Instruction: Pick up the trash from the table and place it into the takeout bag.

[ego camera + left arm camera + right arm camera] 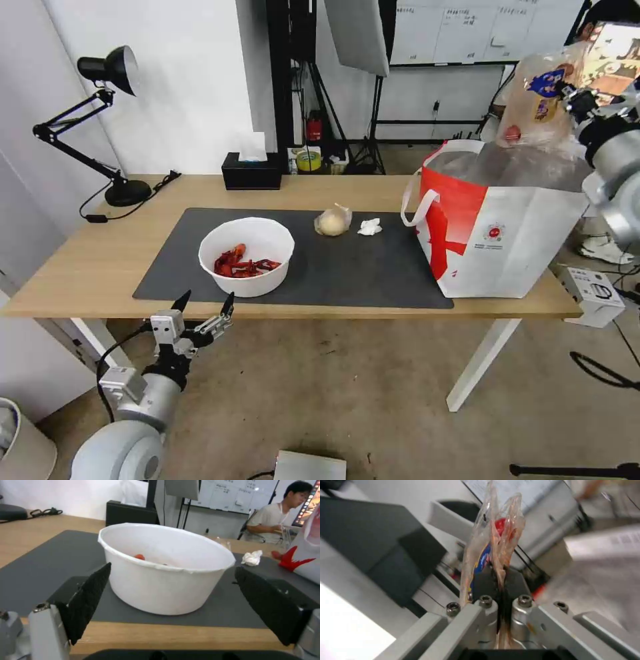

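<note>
Right gripper [572,93], fingers clamped on the clear printed plastic bag [540,107], holds it above the open white-and-red foil-lined takeout bag [497,227] at the light-wood worktop [80,260] end. Advise centring over the mouth, lowering, then releasing. Left gripper [205,308] waits spread before the white round bowl [247,255].

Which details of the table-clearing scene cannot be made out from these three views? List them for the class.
- Inside of the takeout bag: head view, its walls hide the contents.
- Bowl contents: left wrist view, the rim hides most shells.
- Clear bag in the right gripper: right wrist view, blurred and cut by the top edge.
- Bagged beige lump: head view, too small to identify.
</note>
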Robot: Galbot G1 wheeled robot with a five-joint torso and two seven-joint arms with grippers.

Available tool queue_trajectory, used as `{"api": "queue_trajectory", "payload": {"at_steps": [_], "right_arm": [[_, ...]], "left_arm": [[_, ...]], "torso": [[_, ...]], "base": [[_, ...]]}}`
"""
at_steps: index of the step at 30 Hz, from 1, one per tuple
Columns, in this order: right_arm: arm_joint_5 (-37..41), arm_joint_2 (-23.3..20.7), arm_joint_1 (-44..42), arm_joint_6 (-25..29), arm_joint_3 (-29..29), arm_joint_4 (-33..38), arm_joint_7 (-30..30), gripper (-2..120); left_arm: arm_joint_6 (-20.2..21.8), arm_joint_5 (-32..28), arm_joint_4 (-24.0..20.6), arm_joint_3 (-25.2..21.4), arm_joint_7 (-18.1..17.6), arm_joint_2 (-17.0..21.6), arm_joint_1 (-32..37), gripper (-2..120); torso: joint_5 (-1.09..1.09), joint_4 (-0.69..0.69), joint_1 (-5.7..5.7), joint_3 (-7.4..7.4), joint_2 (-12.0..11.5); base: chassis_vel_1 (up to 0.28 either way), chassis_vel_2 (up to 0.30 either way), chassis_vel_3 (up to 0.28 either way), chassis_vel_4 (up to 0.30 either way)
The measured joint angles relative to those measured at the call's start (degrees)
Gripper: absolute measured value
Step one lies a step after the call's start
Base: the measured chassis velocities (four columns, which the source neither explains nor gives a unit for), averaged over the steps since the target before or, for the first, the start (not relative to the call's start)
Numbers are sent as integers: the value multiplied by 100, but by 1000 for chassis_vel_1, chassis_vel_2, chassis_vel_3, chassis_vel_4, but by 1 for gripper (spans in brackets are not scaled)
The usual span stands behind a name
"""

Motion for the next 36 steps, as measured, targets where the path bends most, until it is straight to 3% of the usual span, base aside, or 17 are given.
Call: {"api": "queue_trajectory", "payload": {"at_steps": [8,16,18,29,32,36], "right_arm": [[778,302,97,-162,-73,-180,1416,0],[890,591,131,-150,-31,-381,1835,0],[890,619,131,-150,-28,-397,1846,0],[773,685,98,-150,2,-394,1680,35],[509,661,-11,-151,19,-275,1365,50],[57,627,-167,-114,36,-117,807,60]], "left_arm": [[-2,14,-10,7,3,-8,4,100],[-3,15,-3,9,5,-18,11,100],[-3,15,5,9,5,-20,10,100],[-3,7,73,10,5,-39,-25,100],[-3,7,91,13,5,-57,-33,100],[-3,5,91,14,3,-62,-33,100]], "torso": [[1,0,0,0,0],[0,0,0,-1,0],[0,0,0,-1,0],[0,0,0,-1,0],[0,0,0,-1,0],[-1,0,0,-1,0]], "base": [[0,0,0,0],[0,0,0,0],[0,0,0,0],[0,0,0,0],[0,0,0,0],[0,0,0,0]]}}
